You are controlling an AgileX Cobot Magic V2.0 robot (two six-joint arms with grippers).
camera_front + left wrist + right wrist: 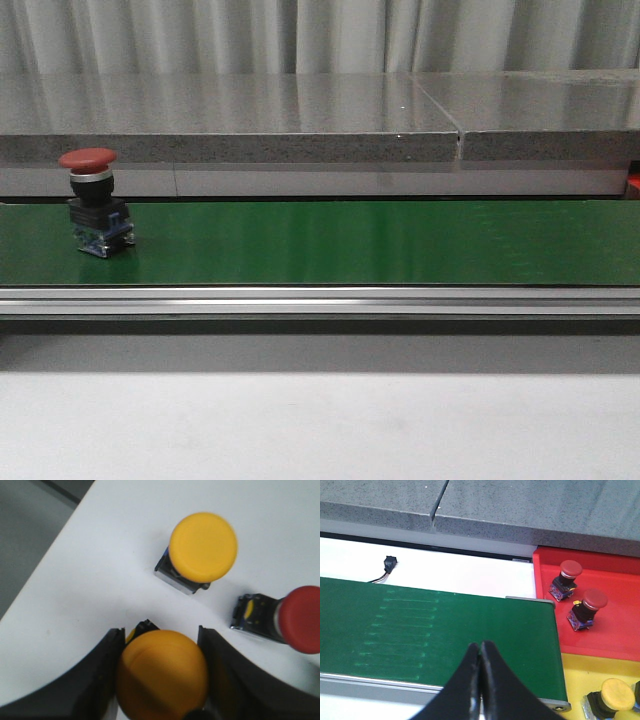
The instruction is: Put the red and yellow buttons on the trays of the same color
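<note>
A green conveyor belt (350,242) runs across the front view, with one red button (92,200) standing upright near its left end, its mushroom cap on top of a black body. Neither arm appears in this view. In the left wrist view, the left gripper (161,672) has its two black fingers (97,677) closed around a yellow button (162,672), the cap filling the gap between them. Close by on the white desk (110,565) sits a second yellow button (202,546), upright, and just beside it a red-capped button (287,620) standing upright. In the right wrist view, the right gripper (480,672) hangs above the belt's end with its fingertips pressed together, holding nothing. Past the belt's end lies a red tray (615,630) carrying two red buttons (565,580), both upright and near each other. Next to it, a yellow tray (580,677) holds a yellow button (610,696), partly cut off by the frame's edge.
</note>
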